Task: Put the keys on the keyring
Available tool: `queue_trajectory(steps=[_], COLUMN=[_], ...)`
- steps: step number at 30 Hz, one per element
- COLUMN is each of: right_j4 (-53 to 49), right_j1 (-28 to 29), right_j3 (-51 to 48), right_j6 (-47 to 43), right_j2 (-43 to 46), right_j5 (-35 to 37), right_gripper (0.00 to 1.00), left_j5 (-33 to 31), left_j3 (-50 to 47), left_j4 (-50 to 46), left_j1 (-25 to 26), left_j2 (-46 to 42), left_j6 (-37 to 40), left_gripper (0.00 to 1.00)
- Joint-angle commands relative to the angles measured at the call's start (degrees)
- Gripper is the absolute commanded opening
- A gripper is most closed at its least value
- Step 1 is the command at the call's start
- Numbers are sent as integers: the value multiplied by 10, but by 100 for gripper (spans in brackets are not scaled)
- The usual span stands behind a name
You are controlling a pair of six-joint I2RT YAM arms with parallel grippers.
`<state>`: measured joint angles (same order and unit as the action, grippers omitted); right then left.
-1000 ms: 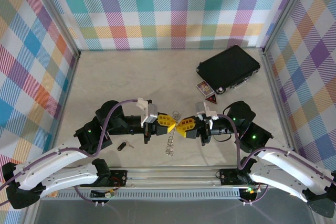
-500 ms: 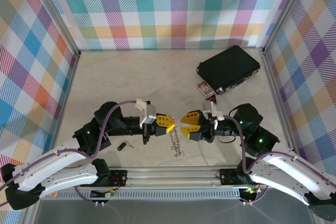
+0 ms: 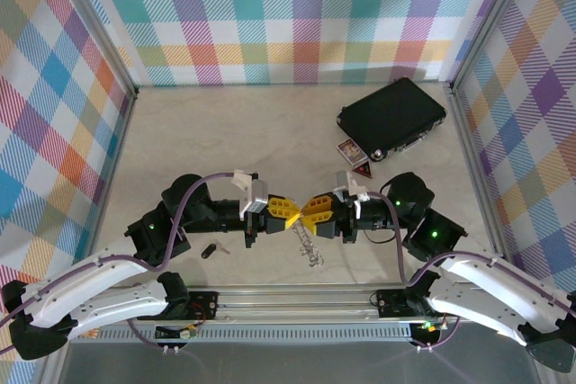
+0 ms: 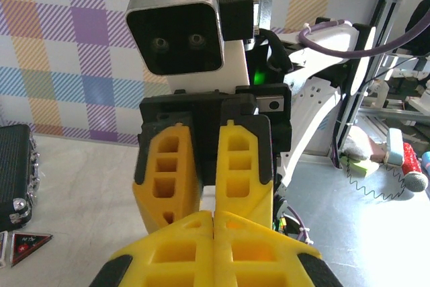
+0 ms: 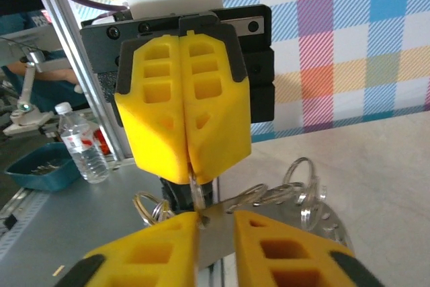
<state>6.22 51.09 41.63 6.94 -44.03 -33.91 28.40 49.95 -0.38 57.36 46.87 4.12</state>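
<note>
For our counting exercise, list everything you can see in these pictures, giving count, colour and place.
key: one, black head, on the table near its front edge, left of centre.
keyring: one, silver chain, dangling from the left gripper.
case: one, black, far right.
small packet: one, red and black, just in front of the case.
table: one, beige.
walls: three, multicoloured plaid, around the table.
left gripper: one, yellow fingers, shut on the keyring, centre front.
right gripper: one, yellow fingers, tip to tip with the left.
</note>
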Motion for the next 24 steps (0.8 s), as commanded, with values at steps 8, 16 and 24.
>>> queue_trajectory(steps=[8,16,24], right_j4=[47,61,-3], right_j1=[0,0,0], right_j3=[4,-3,12], right_j6=[19,26,-25], right_j2=[-9,-12,-1], right_j5=[-14,15,27], right_gripper=[10,0,0], left_j5=[13,18,-19], left_j3=[-6,-5,-10], left_j4=[22,11,-27], left_j1=[7,7,8], left_j2=[-4,-4,-22], left_j6=[4,5,12], left_gripper=[0,0,0])
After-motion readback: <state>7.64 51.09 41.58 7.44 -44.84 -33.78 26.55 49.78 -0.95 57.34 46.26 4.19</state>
